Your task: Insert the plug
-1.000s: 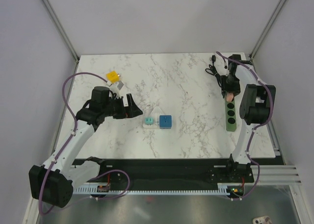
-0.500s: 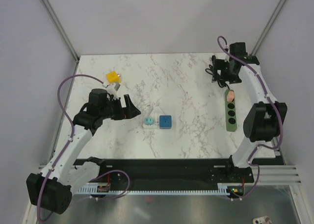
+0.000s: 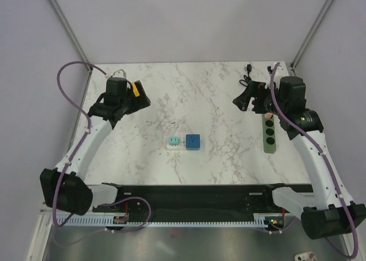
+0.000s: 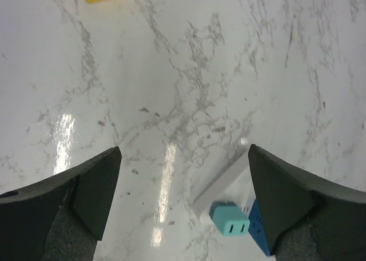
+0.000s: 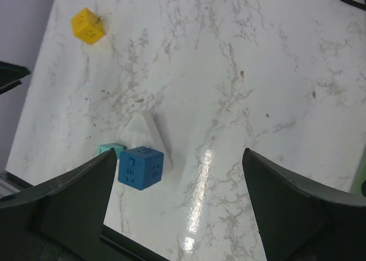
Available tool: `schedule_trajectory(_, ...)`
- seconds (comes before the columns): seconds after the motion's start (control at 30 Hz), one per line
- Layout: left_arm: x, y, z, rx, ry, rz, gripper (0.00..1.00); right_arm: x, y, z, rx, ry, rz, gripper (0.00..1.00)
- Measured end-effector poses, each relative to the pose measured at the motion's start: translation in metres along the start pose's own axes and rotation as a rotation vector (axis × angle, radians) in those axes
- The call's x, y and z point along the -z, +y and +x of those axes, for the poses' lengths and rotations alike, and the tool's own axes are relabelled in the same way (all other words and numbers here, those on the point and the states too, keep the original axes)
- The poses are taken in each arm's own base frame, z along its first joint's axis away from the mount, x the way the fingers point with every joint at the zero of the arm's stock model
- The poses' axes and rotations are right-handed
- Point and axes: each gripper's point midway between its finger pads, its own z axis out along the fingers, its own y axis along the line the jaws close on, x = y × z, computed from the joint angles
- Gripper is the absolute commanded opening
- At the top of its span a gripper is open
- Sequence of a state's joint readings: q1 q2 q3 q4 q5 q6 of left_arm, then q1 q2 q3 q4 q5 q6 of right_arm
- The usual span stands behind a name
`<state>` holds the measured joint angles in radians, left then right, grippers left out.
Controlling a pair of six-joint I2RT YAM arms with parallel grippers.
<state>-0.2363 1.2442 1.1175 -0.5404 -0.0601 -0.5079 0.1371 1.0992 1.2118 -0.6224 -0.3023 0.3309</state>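
Pre-grasp stage: left tool [image 4: 184, 158] and right tool [image 5: 180, 158] spread, empty; next move likely requires descending onto the yellow cube.

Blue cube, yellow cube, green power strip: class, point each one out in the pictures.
blue cube [image 5: 141, 168], right wrist view, its middle.
yellow cube [image 5: 87, 25], right wrist view, its middle.
green power strip [image 3: 269, 133], top external view, a socket.

A white marble counter [image 3: 211, 95] with grey veins stood inside pale lilac walls [image 3: 189, 21], framed by slanting aluminium posts [image 3: 64, 22]; overhead light glared off it
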Motion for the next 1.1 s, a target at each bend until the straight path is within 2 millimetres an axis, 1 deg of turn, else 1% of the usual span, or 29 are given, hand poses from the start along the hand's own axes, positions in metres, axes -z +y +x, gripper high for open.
schedule_trajectory(0.07,-0.017,0.010,-0.016,0.014,-0.010,-0.066,1.00,0.012,0.014,-0.004,-0.002,-0.052,-0.060,0.98)
schedule_trajectory(0.13,-0.035,0.022,-0.024,0.027,-0.002,-0.119,1.00,0.019,0.022,-0.008,-0.003,-0.102,-0.095,0.98)
schedule_trajectory(0.17,-0.047,0.031,-0.025,0.033,0.019,-0.147,0.97,0.021,0.024,-0.010,-0.005,-0.118,-0.105,0.98)
schedule_trajectory(0.23,-0.070,0.046,-0.026,0.040,0.063,-0.173,0.89,0.021,0.026,-0.012,-0.008,-0.135,-0.117,0.98)
schedule_trajectory(0.27,-0.083,0.054,-0.026,0.043,0.093,-0.172,0.88,0.020,0.027,-0.013,-0.012,-0.139,-0.123,0.98)
schedule_trajectory(0.37,-0.115,0.069,-0.027,0.035,0.167,-0.143,0.88,0.015,0.027,-0.012,-0.023,-0.137,-0.135,0.98)
schedule_trajectory(0.43,-0.135,0.077,-0.032,0.038,0.197,-0.108,0.89,0.013,0.027,-0.009,-0.029,-0.131,-0.145,0.98)
schedule_trajectory(0.5,-0.146,0.084,-0.037,0.043,0.209,-0.090,0.91,0.011,0.028,-0.007,-0.032,-0.129,-0.152,0.98)
schedule_trajectory(0.63,-0.165,0.098,-0.054,0.044,0.201,-0.085,0.93,0.010,0.031,-0.008,-0.028,-0.134,-0.165,0.98)
schedule_trajectory(0.67,-0.173,0.101,-0.060,0.039,0.193,-0.086,0.93,0.010,0.033,-0.009,-0.025,-0.137,-0.173,0.98)
schedule_trajectory(0.77,-0.189,0.105,-0.061,0.021,0.209,-0.085,0.95,0.007,0.038,-0.008,-0.018,-0.132,-0.188,0.98)
schedule_trajectory(0.83,-0.199,0.107,-0.058,0.006,0.223,-0.078,0.99,0.004,0.040,-0.006,-0.016,-0.125,-0.195,0.98)
schedule_trajectory(0.97,-0.209,0.112,-0.052,-0.046,0.252,-0.068,1.00,0.003,0.042,-0.004,-0.014,-0.118,-0.204,0.98)
schedule_trajectory(1.1,-0.210,0.117,-0.061,-0.129,0.239,-0.079,1.00,0.003,0.042,-0.004,-0.012,-0.119,-0.205,0.98)
